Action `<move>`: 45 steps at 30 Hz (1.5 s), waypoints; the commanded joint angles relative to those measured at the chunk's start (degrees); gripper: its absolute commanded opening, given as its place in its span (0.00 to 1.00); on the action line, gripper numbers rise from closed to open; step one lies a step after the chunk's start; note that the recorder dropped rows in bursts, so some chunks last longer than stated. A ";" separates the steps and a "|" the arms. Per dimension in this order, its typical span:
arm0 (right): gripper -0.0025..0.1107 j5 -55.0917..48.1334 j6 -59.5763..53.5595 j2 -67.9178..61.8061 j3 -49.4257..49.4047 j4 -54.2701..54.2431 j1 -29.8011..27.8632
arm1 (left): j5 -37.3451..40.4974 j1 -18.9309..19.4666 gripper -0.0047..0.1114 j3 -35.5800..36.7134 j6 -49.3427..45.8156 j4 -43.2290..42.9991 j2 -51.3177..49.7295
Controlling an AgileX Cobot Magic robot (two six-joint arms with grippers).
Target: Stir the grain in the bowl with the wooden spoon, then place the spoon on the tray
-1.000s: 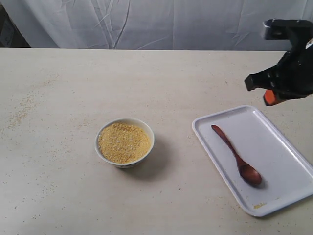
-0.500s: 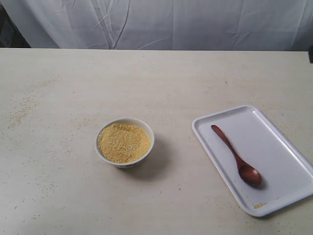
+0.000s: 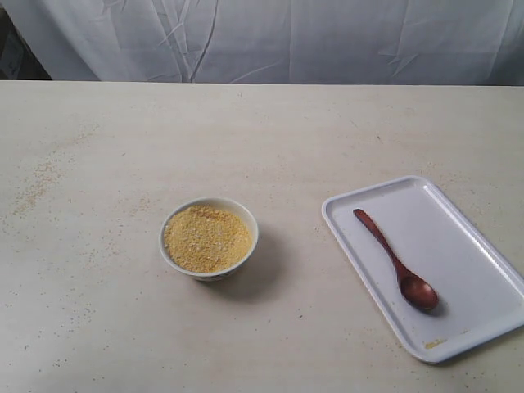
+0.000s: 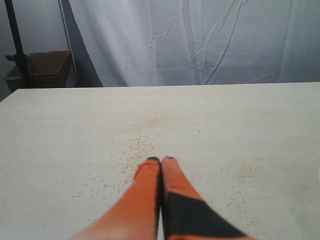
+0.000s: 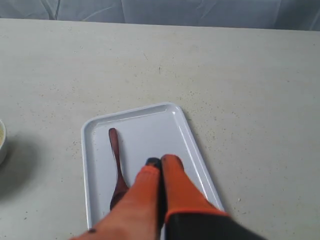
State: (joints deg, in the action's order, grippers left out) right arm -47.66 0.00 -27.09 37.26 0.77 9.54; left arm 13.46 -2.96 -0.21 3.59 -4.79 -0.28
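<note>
The dark reddish-brown glossy wooden spoon [image 3: 395,258] lies flat inside the white rectangular plastic tray [image 3: 463,246], well apart from the small round white ceramic bowl [image 3: 210,273] filled with fine yellow grain [image 3: 206,238]. A few specks at the tray's near corner suggest the stirring is done, though that is only a judgement. The right gripper [image 5: 160,161] points toward the tray, its fingers pressed together on nothing. The left gripper [image 4: 160,159] is likewise closed and empty, over loose granules [image 4: 137,145] on the pale table [image 3: 246,139]. Finishing well likely means drawing both arms away without brushing tray or bowl.
</note>
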 commanded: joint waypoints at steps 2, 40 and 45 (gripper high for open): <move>0.02 -2.69 0.00 3.63 -0.41 -0.22 -0.12 | -0.21 0.04 0.04 0.21 0.19 0.15 0.28; 0.02 25.66 0.00 27.09 -29.69 -2.38 -11.16 | -0.21 0.04 0.04 0.21 0.29 0.05 0.28; 0.02 26.10 0.00 27.09 -37.26 -2.38 -11.16 | -0.21 0.04 0.04 0.21 0.29 0.05 0.28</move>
State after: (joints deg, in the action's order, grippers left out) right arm -23.36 0.00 -0.32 3.33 -1.66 -1.38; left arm 13.46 -2.96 -0.21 3.59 -4.79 -0.28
